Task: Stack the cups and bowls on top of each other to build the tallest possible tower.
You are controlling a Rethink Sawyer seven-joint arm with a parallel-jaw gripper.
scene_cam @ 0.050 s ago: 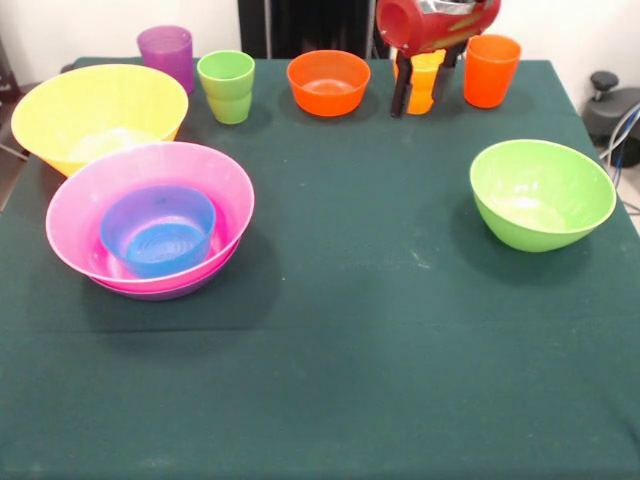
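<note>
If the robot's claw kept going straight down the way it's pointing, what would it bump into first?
The gripper points down with the yellow-orange cup between its black fingers. Going straight down, it would probably just meet the green table, though depth is hard to judge here.

We have one view only, the front one, so no shared ground with a second camera can be told. We look from above the near edge of the desk (330, 350), tilted downward and facing across its green cloth toward the far side. The camera sits at a middling distance: nearly the whole desk top fits, its far corners showing at the upper left and upper right. Beyond the far edge we see a pale wall (80, 25) and a dark upright panel (300, 25). The gripper (425, 100) comes in from the top edge, cropped above.
</note>
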